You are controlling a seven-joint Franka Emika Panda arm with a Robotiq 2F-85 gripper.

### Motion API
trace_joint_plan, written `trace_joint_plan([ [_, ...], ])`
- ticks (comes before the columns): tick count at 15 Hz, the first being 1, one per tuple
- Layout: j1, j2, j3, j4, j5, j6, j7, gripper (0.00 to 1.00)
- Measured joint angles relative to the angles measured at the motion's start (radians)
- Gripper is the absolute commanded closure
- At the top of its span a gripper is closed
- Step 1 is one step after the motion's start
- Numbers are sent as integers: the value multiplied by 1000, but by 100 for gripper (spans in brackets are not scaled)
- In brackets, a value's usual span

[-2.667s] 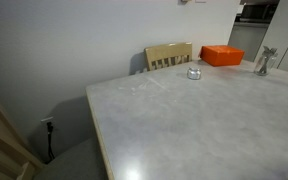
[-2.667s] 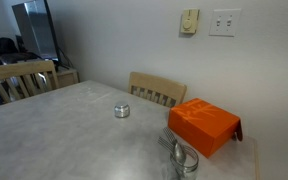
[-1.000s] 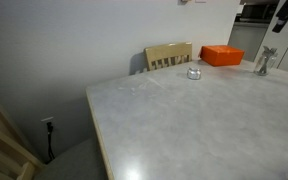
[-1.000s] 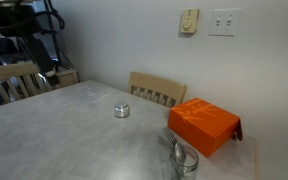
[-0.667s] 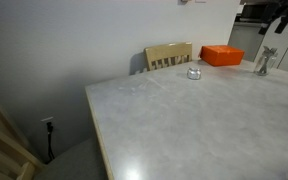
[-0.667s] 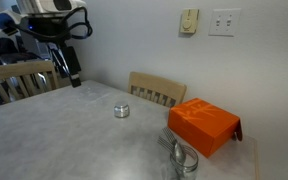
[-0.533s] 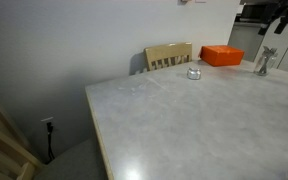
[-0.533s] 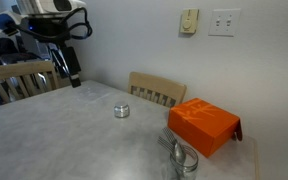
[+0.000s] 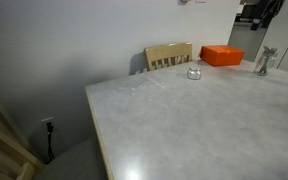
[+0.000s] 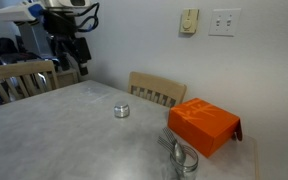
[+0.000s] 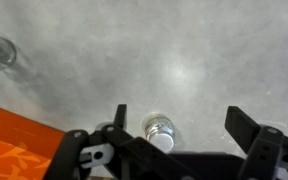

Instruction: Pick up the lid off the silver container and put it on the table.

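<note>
Jaws, wrist view: spread wide on the gripper [image 11: 182, 125]; both fingers [image 11: 119, 122] are cropped by the lower edge.
Pot, wrist view: silver container [image 11: 160, 130] stands on the table [image 11: 184, 50] between the fingers, touching neither; lid [image 11: 161, 127] on top, seam blurred.
Box, wrist view: orange box [image 11: 14, 142] cut off by the frame corner.
In an exterior view: gripper [image 9: 262, 12] is a dark shape cut by the frame top; silver container [image 9: 194, 72] near the table's far edge, lid indistinguishable.
In an exterior view: gripper [image 10: 71, 60] above the table's far edge, jaws unreadable; silver container [image 10: 121, 111] mid-table.
</note>
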Motion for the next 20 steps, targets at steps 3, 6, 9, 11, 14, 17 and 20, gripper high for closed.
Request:
trace_joint_plan([
  [3, 7, 108, 2, 143, -1, -75, -68, 0],
  [6, 10, 230, 9, 287, -39, -137, -95, 0],
  [9, 26, 349, 21, 410, -83, -150, -85, 0],
  [11, 42, 419, 27, 480, -97, -150, -46, 0],
  [14, 67, 508, 28, 566, -99, -153, 80, 0],
  [17, 96, 569, 19, 607, -104, -183, 252, 0],
  [20, 123, 611, 6, 615, -105, -211, 432, 0],
])
